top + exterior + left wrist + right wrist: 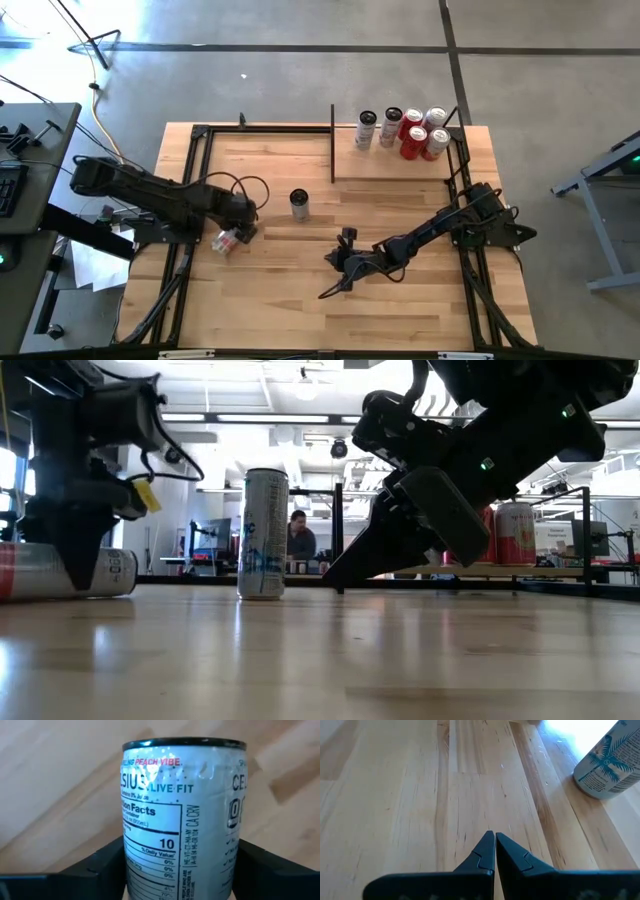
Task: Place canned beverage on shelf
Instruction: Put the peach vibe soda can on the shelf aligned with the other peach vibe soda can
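Left pincer (233,238) sits low at the tabletop's left side, well left of the standing can, its two fingers either side of a can lying on its side (226,240); the left wrist view shows that can (182,820) filling the gap between the dark fingers (100,870), though whether they press on it cannot be told. In the low view the lying can (60,572) rests on the wood beneath the left arm.

Right pincer (343,262), right of and nearer than the standing can, hovers low over bare wood with its fingers (485,852) pressed together, holding nothing.

Tabletop (300,300): pale planked wood inside a black frame.

Shelf (395,168): at the far right corner, beyond and right of the standing can, carrying six upright cans (402,131), silver and red.

Standing can (299,203): upright, alone near the tabletop's middle, between the two arms, touched by neither; it also shows in the low view (263,534) and the right wrist view (610,762).
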Motion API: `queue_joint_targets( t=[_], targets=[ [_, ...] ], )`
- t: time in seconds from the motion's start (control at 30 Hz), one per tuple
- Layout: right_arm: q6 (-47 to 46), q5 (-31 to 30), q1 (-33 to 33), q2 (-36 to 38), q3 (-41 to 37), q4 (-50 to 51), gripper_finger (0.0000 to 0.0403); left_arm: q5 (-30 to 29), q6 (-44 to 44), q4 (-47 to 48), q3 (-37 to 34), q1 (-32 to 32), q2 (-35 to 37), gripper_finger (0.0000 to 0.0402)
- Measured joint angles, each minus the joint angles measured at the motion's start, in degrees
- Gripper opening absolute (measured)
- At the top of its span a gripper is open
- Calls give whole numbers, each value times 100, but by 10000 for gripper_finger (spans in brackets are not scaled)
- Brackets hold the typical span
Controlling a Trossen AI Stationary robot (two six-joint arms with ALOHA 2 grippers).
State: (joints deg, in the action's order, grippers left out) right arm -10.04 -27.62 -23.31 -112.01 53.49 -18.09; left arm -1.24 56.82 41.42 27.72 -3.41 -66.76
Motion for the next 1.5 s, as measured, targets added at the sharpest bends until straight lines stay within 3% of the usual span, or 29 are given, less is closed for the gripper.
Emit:
queue_joint_targets(
  t=[0.1,0.37,0.63,0.73,0.87,1.1,1.2,1.5],
  targets=[
    [64,-2,0,0,0,-1,0,-37,-79,-200,35,-297,0,232],
    [524,-15,-181,194,0,85,0,-19,-498,-644,389,-971,31,232],
    [1767,62,-473,996,2,143,10,1134,-1046,-2974,436,-1358,31,232],
    [2309,297,-503,1152,124,186,48,1598,-1098,-3982,436,-1398,31,232],
    [3014,405,-568,1145,586,293,132,2111,-958,-5042,442,-1396,-4,232],
    [2911,521,-503,1117,1734,1292,286,2323,-903,-5495,442,-1529,-86,232],
    [2947,1194,-306,1099,2093,1665,308,2363,-901,-5519,440,-1612,-170,232],
    [3515,2768,190,1073,2312,1491,312,2664,-891,-6557,438,-1776,-766,232]
  ],
)
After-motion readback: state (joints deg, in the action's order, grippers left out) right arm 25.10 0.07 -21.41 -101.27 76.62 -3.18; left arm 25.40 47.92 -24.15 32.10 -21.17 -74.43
